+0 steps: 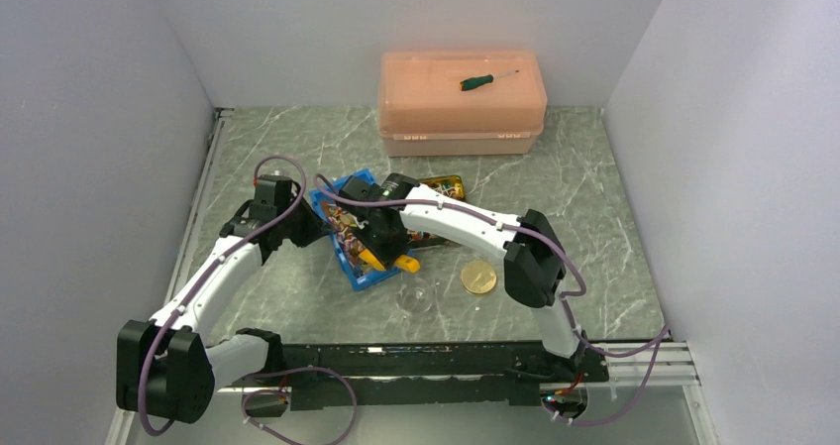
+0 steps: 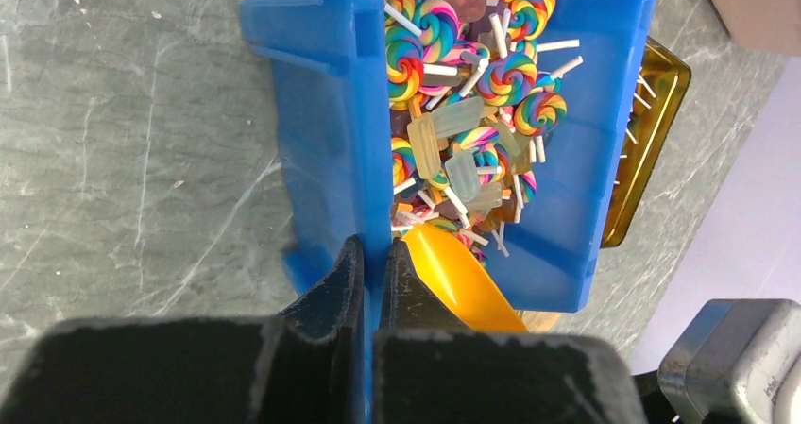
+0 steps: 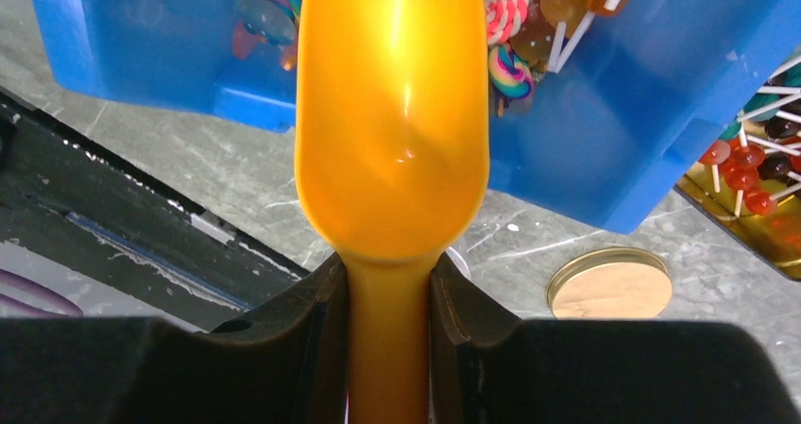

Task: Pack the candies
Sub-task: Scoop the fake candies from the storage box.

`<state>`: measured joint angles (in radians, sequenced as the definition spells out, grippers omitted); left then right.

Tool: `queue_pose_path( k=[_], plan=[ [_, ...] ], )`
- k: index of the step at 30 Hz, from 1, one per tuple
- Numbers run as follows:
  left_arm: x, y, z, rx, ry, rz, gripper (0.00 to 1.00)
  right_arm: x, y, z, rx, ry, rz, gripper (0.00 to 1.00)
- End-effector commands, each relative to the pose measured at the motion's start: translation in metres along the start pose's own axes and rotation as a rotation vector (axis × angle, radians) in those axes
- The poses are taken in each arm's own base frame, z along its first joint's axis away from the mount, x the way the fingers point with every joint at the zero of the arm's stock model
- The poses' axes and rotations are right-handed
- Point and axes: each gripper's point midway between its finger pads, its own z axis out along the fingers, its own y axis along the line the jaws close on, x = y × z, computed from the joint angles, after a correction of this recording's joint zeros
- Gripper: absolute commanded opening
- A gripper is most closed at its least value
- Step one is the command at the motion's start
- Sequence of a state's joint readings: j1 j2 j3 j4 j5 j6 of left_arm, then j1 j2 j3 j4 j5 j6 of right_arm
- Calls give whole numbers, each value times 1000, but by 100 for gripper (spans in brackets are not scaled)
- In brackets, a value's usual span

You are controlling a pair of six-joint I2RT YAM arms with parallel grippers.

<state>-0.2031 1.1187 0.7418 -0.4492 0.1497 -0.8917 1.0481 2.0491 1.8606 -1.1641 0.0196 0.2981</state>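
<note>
Blue rigid plastic bin: its side wall is pinched between the 2 fingers of the left gripper, clamped there probably to steady the bin against a scoop's push. Just ahead and right of that claw, inside the bin, lie the candies, a heap of swirl lollipops. The right gripper is closed around the handle of a smooth orange plastic scoop, whose bowl reaches ahead of the claw towards the candies. Right of this claw a round gold metal lid lies flat.

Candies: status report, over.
Left gripper shut on blue bin wall. Right gripper shut on orange scoop handle. Candies heaped in bin, scoop tip at their edge. No obstruction seen.
</note>
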Motion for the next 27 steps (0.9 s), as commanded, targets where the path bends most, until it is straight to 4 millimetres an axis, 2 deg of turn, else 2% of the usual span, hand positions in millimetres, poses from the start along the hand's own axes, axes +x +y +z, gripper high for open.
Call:
queue_pose_path(
  k=[1,7,13,21,27],
  plan=[
    [23,-13,-3,100,99,44,0,-48,-11,4,34,-163,50,0],
    [27,-11,-5,100,114,72,0,-72,-18,7,76,-300,94,0],
    [31,-11,-5,95,139,106,0,-88,-25,7,96,-444,140,0],
    [39,-8,-8,89,161,139,0,-95,-38,2,132,-651,162,0],
    [46,-7,-13,80,170,157,0,-99,-43,8,152,-737,177,0]
  ],
)
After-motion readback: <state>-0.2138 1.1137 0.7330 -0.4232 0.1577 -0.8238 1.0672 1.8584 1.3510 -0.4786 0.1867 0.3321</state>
